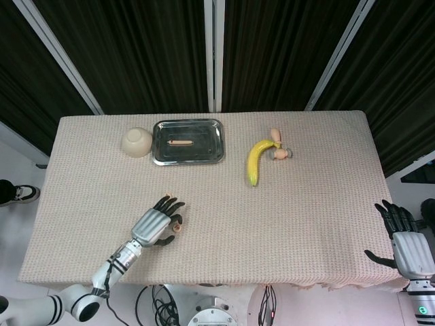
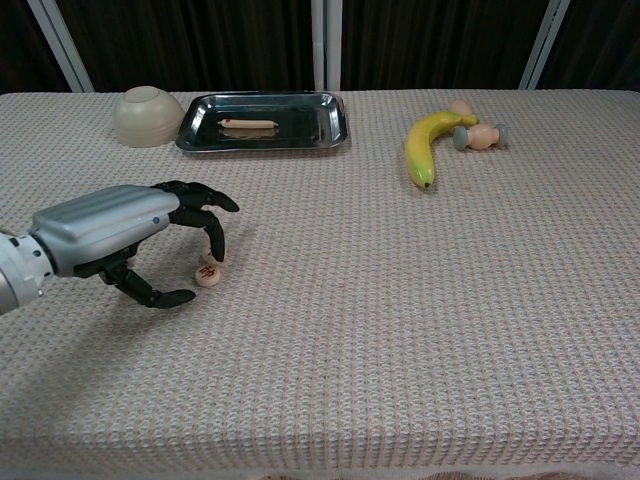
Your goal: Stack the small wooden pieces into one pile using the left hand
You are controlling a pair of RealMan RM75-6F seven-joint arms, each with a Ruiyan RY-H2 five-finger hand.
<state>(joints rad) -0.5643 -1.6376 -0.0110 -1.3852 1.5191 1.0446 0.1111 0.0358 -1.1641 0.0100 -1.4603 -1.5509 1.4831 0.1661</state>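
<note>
My left hand (image 2: 120, 232) hovers low over the small wooden pieces near the table's front left, fingers curved down and thumb apart, with nothing visibly held. One round wooden piece (image 2: 208, 276) lies on the cloth between thumb and fingertips, also visible in the head view as a wooden piece (image 1: 175, 229) just right of the left hand (image 1: 155, 224). A second piece peeks out behind a fingertip (image 2: 216, 246); the others are hidden under the hand. My right hand (image 1: 406, 246) rests open at the table's right edge, far from the pieces.
At the back left stand a cream bowl (image 2: 147, 115) and a metal tray (image 2: 336, 128) holding a small sausage (image 2: 248, 124). A banana (image 2: 424, 146) and a pinkish toy (image 2: 478, 135) lie at the back right.
</note>
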